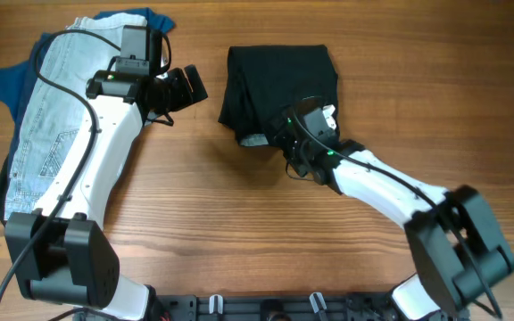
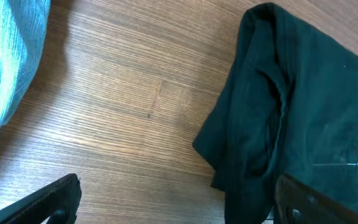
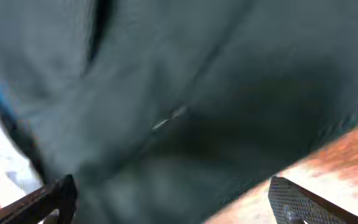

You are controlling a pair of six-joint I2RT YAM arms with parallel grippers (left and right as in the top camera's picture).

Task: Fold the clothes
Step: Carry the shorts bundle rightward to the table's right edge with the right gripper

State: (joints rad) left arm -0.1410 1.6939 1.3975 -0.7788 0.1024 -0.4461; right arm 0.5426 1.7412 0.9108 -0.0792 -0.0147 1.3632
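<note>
**Black shorts lie bunched at mid-desk, both tools released**

At your far left, the light-blue denim shorts (image 1: 47, 116) sprawl over the blue top (image 1: 7, 85) on the wooden desk (image 1: 239, 223). Your left tool (image 1: 186, 87) hangs just beside them, its fingers spread wide with nothing between, facing the black shorts (image 1: 275, 71). Those shorts lie in a folded heap at upper centre, with a pale lining strip (image 1: 255, 140) showing at their near corner. Your right tool (image 1: 303, 120) sits over their near edge, fingers parted, dark cloth filling its wrist view.
</note>
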